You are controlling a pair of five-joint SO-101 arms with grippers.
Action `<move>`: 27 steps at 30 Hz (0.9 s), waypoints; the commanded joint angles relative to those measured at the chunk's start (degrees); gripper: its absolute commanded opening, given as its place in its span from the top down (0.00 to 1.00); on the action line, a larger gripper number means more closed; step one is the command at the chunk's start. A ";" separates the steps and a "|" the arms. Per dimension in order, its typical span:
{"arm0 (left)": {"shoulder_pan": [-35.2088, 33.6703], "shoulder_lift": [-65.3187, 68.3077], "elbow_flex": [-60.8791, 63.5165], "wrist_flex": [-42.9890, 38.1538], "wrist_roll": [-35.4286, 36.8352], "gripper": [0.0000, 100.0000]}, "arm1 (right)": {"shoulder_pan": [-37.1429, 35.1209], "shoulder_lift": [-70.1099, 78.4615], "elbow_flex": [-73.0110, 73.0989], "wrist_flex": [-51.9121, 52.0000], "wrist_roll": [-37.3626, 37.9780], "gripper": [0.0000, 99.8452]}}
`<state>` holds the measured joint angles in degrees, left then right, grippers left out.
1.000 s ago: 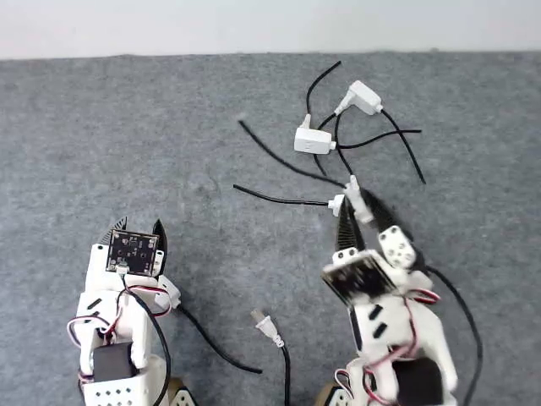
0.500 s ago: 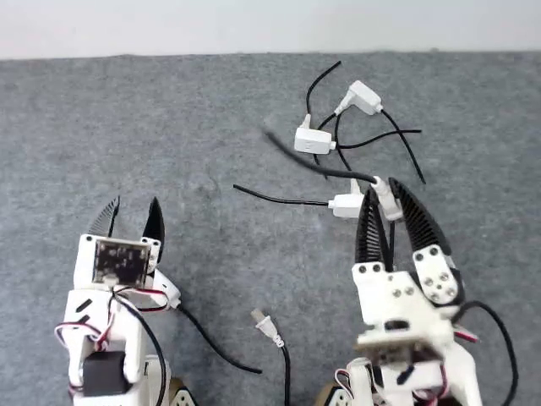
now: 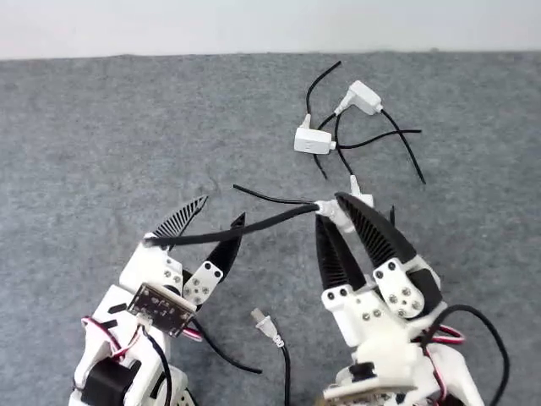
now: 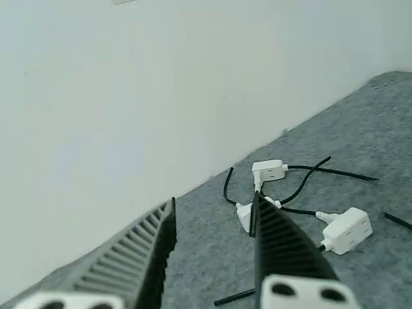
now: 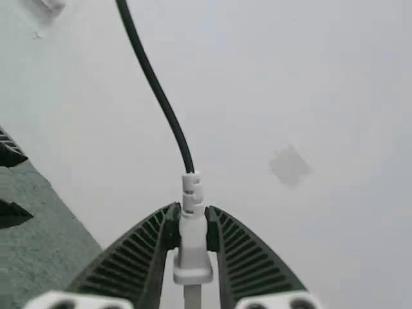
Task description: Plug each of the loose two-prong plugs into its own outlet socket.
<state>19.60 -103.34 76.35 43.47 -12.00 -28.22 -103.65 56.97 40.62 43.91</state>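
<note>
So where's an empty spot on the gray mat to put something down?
The mat is bare at its far left, between the wall and the left gripper, and along its right edge. It's crowded around the sockets, cords and loose plug.

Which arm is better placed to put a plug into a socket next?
Right. Its gripper is shut on a white plug, near the outlet sockets; the left gripper is open, farther from them.
</note>
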 commanded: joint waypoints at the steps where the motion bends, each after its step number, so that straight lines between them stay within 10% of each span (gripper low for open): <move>1: 1.05 -0.88 -1.89 0.09 -0.35 0.82 | -1.10 0.40 -1.85 -7.52 -14.15 0.99; 9: 1.67 -0.88 -7.69 0.09 -0.26 0.82 | -1.45 2.95 3.52 -13.05 -52.48 0.99; 19: 18.90 -0.88 -14.37 0.09 -0.70 0.82 | -12.09 3.30 3.25 -14.55 -63.12 0.99; 27: 18.99 -0.88 -14.37 0.09 -5.63 0.82 | -14.29 2.95 1.85 -10.51 -63.30 0.99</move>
<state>38.15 -103.34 64.48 43.47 -14.29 -41.67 -101.63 62.95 27.69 -18.42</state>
